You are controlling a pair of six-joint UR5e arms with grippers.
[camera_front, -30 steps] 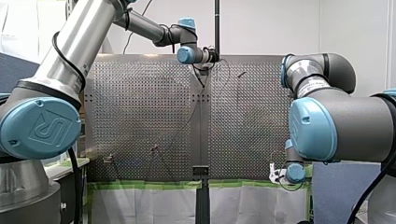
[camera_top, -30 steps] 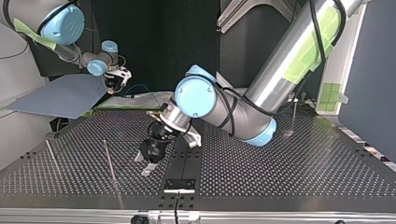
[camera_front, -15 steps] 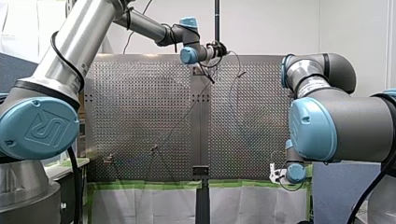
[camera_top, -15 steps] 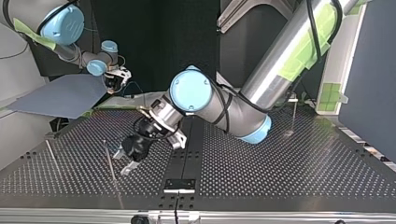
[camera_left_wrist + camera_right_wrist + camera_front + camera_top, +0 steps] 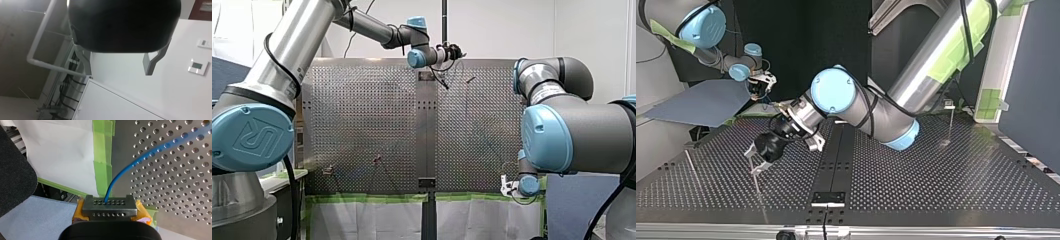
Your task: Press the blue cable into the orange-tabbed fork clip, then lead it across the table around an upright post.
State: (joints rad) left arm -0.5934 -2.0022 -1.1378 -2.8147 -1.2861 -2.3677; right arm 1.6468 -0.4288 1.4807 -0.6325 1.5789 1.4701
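Blue cable [image 5: 113,181]: one end clamped between the right gripper [image 5: 109,205] fingers at the table [image 5: 175,182] edge, running out over the perforations. Left gripper [image 5: 756,160]: fingers apart, empty, beside a post [image 5: 757,184].

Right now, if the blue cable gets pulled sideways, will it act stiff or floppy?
Probably floppy: the blue cable leaves my right gripper in a smooth curve over the table. Likely light, being thin. It may slide easily on bare metal.
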